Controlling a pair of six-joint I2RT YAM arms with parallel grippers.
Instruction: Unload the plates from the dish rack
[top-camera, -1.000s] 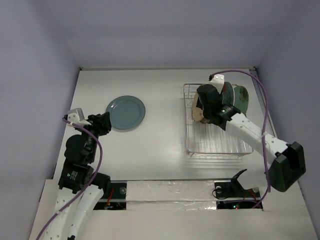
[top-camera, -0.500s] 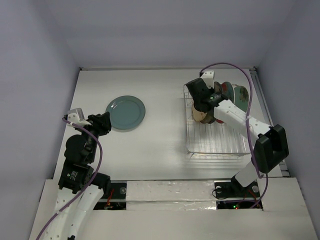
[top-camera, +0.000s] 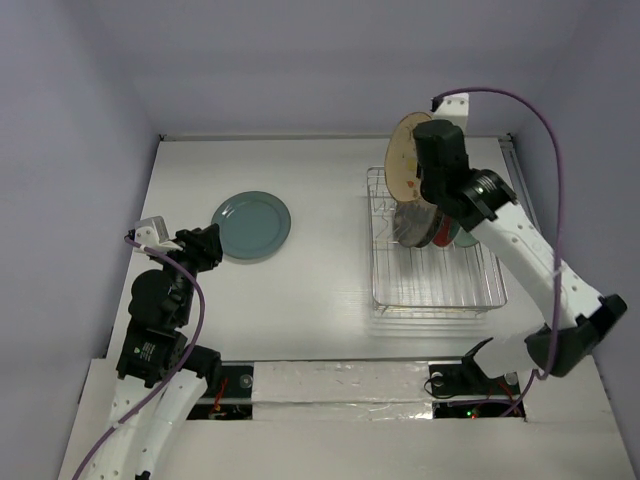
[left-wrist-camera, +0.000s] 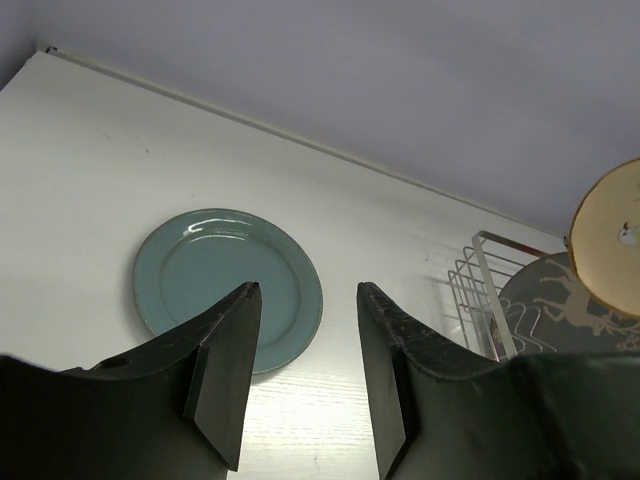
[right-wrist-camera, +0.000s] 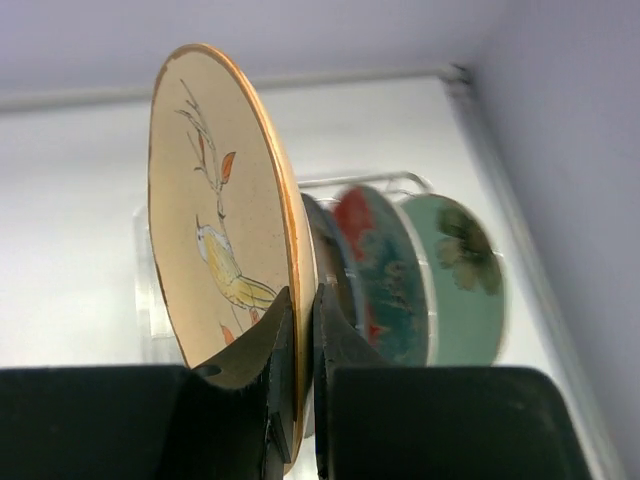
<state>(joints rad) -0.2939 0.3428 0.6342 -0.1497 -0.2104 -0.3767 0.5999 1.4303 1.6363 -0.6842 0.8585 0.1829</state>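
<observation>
My right gripper (top-camera: 422, 180) is shut on the rim of the tan bird plate (top-camera: 406, 155) and holds it upright, lifted above the silver wire dish rack (top-camera: 440, 290). In the right wrist view the tan plate (right-wrist-camera: 215, 220) is pinched between my fingers (right-wrist-camera: 275, 340). Behind it, more plates stand in the rack: a dark one (top-camera: 412, 222), a teal-and-red patterned one (right-wrist-camera: 385, 275) and a pale green flower plate (right-wrist-camera: 460, 270). The plain teal plate (top-camera: 251, 226) lies flat on the table. My left gripper (left-wrist-camera: 308, 300) is open and empty, just short of it.
White walls enclose the table on three sides. The rack's near half (top-camera: 437, 283) holds no plates. The teal plate also shows in the left wrist view (left-wrist-camera: 228, 285), with the rack's corner (left-wrist-camera: 480, 290) to the right.
My right gripper has closed on the tan bird plate and lifted it up out of the rack. The left arm has not moved.
</observation>
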